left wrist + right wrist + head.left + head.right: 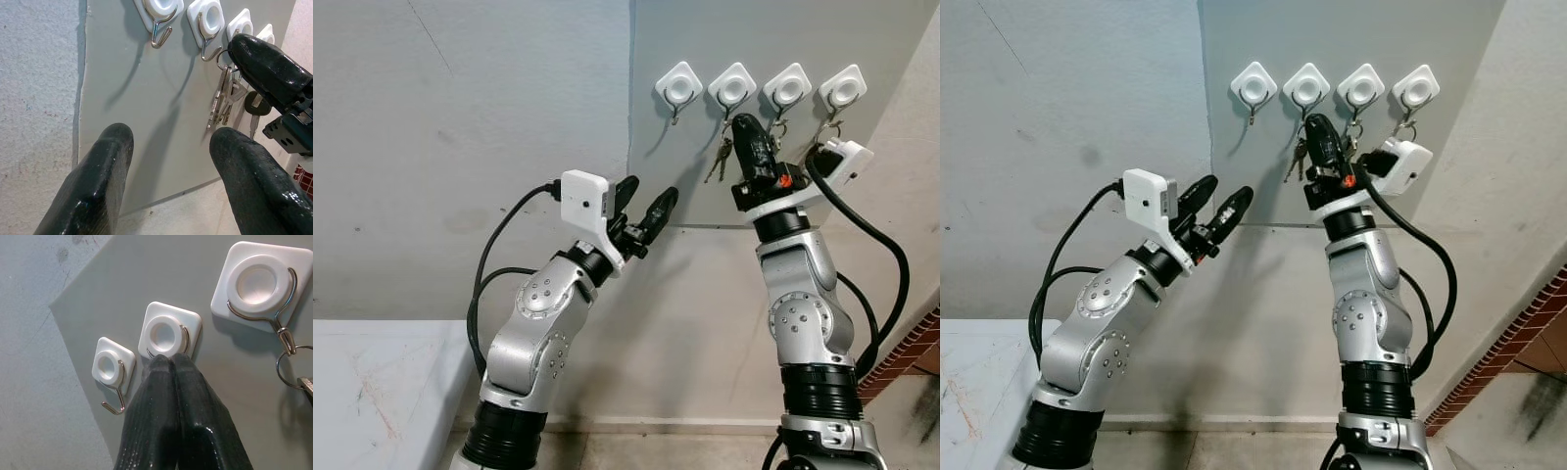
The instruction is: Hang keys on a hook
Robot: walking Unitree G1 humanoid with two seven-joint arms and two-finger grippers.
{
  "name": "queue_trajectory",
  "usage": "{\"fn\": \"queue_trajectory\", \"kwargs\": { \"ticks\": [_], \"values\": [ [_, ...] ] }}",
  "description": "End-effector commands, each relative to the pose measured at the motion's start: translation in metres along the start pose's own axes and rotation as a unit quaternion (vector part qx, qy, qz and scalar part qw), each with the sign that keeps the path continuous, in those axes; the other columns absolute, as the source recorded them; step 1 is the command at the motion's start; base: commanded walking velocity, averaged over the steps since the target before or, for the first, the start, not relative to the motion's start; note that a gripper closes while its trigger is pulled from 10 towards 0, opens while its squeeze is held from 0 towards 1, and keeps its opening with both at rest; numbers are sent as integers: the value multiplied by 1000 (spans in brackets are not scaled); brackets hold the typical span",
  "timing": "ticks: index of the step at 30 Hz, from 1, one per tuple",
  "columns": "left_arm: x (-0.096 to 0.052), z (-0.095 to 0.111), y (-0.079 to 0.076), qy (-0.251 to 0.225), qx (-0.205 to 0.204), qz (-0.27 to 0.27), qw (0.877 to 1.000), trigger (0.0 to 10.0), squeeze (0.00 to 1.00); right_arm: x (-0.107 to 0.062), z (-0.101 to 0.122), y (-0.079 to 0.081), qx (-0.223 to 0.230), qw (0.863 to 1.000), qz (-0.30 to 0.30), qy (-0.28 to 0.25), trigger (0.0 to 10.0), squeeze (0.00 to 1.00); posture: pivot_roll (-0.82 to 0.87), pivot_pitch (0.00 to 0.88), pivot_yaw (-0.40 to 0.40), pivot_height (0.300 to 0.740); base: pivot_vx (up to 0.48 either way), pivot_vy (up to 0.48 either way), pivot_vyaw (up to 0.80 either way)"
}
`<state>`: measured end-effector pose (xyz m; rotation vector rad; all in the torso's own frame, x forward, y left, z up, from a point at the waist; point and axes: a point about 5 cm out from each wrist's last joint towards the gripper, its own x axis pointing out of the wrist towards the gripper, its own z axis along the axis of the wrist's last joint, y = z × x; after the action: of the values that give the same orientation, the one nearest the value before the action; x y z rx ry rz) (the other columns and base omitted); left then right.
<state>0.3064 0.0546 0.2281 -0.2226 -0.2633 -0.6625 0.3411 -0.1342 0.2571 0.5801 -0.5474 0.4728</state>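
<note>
The right gripper (171, 363) has its fingers pressed together just under the second hook (167, 333), upper centre of the head views — the key bunch (722, 157) dangles from its tips, whose hold on the ring is hidden. The left gripper (646, 208), fingers wide apart and holding nothing, hovers lower left of the keys, near the grey wall panel (705, 39).
</note>
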Motion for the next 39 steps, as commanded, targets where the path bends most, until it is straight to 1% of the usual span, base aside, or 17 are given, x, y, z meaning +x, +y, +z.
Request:
{"fn": "queue_trajectory", "kwargs": {
  "ticks": [1, 13, 21, 31, 34, 35, 39],
  "values": [
    [2, 6, -3, -10, 2, -5, 1000, 10000, 0, 5, 7, 5, 7, 1000, 13, -18, 10000, 0, -29, 26, 32, 740, 0, 0, 0],
    [2, 6, -4, -11, 1, -6, 1000, 10000, 0, 17, 10, 11, 27, 999, 22, -36, 10000, 0, -24, 16, 27, 740, 0, 0, 0],
    [2, 7, -4, -13, 1, -5, 1000, 10000, 0, 22, 9, 10, 32, 999, 17, -34, 10000, 0, -23, 15, 25, 740, 0, 0, 0],
    [2, 7, -4, -14, -3, -3, 1000, 10000, 0, 19, 2, 1, 45, 999, -16, -22, 10000, 0, -25, 22, 26, 740, 0, 0, 0],
    [2, 7, -4, -14, -3, -3, 1000, 10000, 0, 18, 2, 0, 46, 999, -18, -21, 10000, 0, -25, 22, 26, 740, 0, 0, 0],
    [2, 7, -4, -13, -4, -4, 1000, 10000, 0, 17, 0, -3, 50, 998, -32, -19, 10000, 0, -27, 26, 29, 740, 0, 0, 0],
    [2, 7, -4, -13, -4, -4, 1000, 10000, 0, 14, -2, -8, 58, 997, -49, -17, 10000, 0, -27, 28, 31, 740, 0, 0, 0]
  ]
}}
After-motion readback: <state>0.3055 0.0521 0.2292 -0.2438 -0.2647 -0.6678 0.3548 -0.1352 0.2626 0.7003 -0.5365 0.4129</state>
